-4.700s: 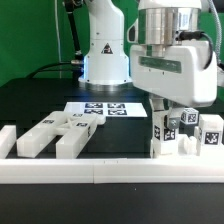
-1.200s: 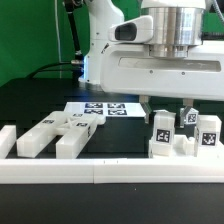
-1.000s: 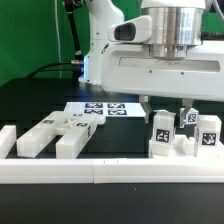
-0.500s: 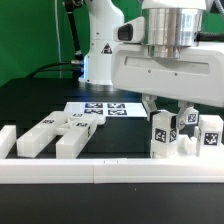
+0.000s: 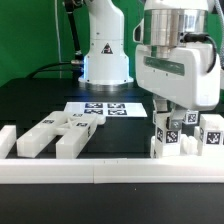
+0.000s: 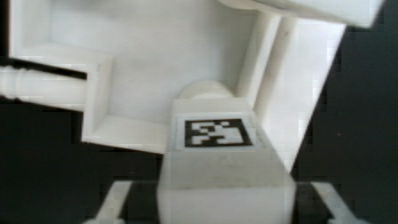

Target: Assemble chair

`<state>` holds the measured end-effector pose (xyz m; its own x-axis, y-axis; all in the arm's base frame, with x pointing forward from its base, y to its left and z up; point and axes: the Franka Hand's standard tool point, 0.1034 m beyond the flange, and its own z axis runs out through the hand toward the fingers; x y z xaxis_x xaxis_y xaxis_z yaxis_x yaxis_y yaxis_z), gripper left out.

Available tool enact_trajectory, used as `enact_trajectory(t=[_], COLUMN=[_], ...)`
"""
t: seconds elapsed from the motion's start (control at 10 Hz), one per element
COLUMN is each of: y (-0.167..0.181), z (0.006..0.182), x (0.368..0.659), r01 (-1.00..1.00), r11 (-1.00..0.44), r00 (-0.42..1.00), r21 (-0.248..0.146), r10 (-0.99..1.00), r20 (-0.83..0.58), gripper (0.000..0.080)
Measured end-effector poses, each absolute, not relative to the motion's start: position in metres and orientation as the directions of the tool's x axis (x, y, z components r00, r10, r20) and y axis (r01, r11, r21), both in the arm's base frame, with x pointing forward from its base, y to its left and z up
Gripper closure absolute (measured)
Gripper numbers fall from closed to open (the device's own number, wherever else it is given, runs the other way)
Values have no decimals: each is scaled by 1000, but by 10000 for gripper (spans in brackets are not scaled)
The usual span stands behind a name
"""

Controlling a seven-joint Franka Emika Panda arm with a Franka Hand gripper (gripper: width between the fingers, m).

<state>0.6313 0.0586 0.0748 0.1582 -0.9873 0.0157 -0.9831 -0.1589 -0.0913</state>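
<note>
Fingers (image 5: 163, 108) clamp upright white plastic tagged bar (image 5: 172, 130), white tagged blocks (image 5: 208, 135) tight beside; long white border rail (image 5: 100, 170) just in front; black tabletop (image 5: 35, 100) open toward ext. view's left.

white chair parts (image 5: 45, 135) carry black-and-white square tags (image 6: 217, 133); the table (image 5: 30, 100) is black, the backdrop (image 5: 30, 40) green.
</note>
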Motion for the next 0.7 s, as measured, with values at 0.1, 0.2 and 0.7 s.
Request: enact_trajectory(t=[0.1,0.2,0.7], y=[59,59,61], z=[75,74,74], x=[631,632,632], r01=[-994,-994,-952], r11=[-57,51,289], r00=[58,-49,-286], r21=[-95,-102,-96], r10=[-998,-999,-957], r20=[-2,-17,-48], gripper=[508,508,508])
